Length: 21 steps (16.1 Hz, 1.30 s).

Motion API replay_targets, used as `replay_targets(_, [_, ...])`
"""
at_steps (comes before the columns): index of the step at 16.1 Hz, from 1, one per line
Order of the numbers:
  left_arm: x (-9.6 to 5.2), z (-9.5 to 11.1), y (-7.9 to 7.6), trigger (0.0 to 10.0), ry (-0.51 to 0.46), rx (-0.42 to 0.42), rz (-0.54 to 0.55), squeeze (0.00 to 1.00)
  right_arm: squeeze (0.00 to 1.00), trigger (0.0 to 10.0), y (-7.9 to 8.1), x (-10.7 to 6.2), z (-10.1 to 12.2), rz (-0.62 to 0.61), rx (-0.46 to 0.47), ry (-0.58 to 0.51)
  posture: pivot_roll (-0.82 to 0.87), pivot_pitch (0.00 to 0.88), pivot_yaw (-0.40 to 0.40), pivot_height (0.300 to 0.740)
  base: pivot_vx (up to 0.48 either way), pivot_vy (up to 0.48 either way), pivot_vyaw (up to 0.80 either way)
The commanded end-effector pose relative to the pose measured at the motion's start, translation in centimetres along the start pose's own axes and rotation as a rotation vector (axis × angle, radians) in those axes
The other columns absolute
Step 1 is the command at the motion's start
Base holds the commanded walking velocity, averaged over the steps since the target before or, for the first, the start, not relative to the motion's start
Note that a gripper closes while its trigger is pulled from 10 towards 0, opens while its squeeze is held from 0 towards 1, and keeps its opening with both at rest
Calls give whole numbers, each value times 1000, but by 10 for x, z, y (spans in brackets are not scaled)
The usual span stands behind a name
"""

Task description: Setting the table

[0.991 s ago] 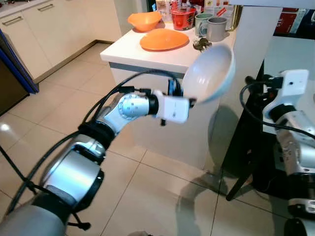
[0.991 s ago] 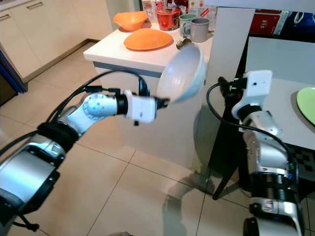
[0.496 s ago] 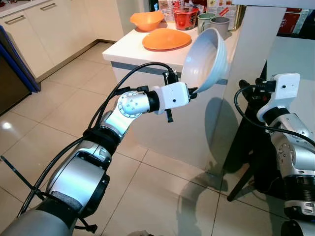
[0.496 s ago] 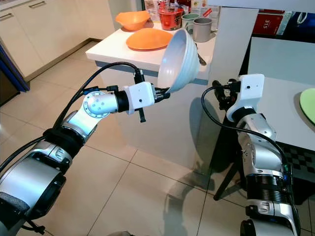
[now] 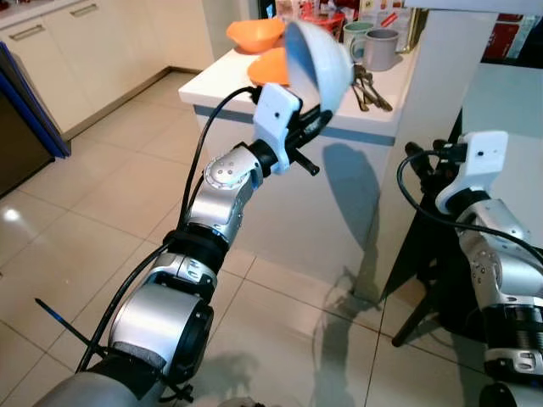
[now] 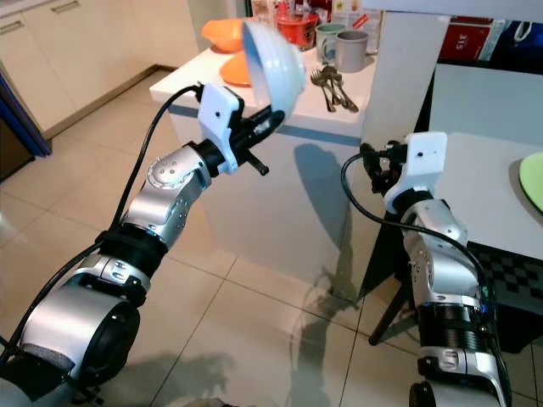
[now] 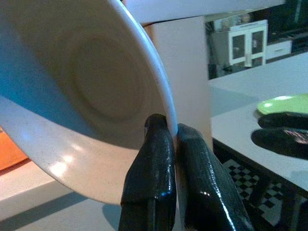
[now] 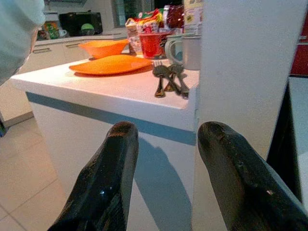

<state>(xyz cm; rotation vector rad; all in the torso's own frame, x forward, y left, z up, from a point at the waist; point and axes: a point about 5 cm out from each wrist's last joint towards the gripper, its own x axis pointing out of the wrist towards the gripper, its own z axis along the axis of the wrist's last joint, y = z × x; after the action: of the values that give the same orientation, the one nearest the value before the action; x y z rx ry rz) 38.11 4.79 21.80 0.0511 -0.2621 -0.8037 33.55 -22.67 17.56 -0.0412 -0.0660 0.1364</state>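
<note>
Left eye view: the left gripper (image 5: 316, 120) is seen raised in front of the white counter (image 5: 386, 106), its black fingers (image 7: 149, 183) pinched tight on the rim of a white bowl (image 5: 318, 59). The bowl is held in the air on edge, above the counter's near corner, and it hides most of the orange plate (image 5: 270, 66) lying there. An orange bowl (image 5: 254, 34) is seen farther back on the counter. Two mugs (image 5: 373, 47) stand near the counter's back, beside a red container (image 6: 299, 25) that is partly hidden by the white bowl. A bunch of cutlery (image 5: 366, 85) lies on the counter just beside the mugs; the separate pieces are hard to tell apart, though forks and spoons are suggested in the right wrist view.

The right gripper (image 8: 168, 159) is held low beside the counter's side wall, its fingers spread apart with nothing between them. A green plate (image 6: 531, 180) is seen on the grey table (image 6: 484, 170) at the robot's right, cut off by the picture edge. Beige cabinets (image 5: 76, 42) and a tiled floor (image 5: 76, 212) lie to the left
</note>
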Motion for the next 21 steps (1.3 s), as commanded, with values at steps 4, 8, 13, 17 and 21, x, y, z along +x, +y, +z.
replay_targets(4, [-4, -7, -3, 0, 33, -8, 39, 0, 0, 10000, 8, 1, -8, 21, -10, 24, -42, 0, 95, 740, 0, 0, 0])
replay_targets(8, [-8, -8, -11, 0, 84, 165, -100, 0, 0, 10000, 10, 2, -5, 36, -48, 19, -42, 0, 96, 740, 0, 0, 0])
replay_targets(13, [-22, -11, -26, 0, 149, 425, -397, 0, 0, 10000, 5, 2, 5, 33, -121, -1, -41, 0, 106, 740, 0, 0, 0])
replay_targets(17, [-14, -11, -9, 0, 101, 72, -85, 0, 0, 10000, 18, 2, -11, 21, 54, 38, -34, 0, 93, 740, 0, 0, 0])
replay_targets(21, [-33, -37, 21, 0, 146, -147, 291, 0, 0, 10000, 28, 4, -30, -46, 175, 92, -20, 0, 83, 740, 0, 0, 0])
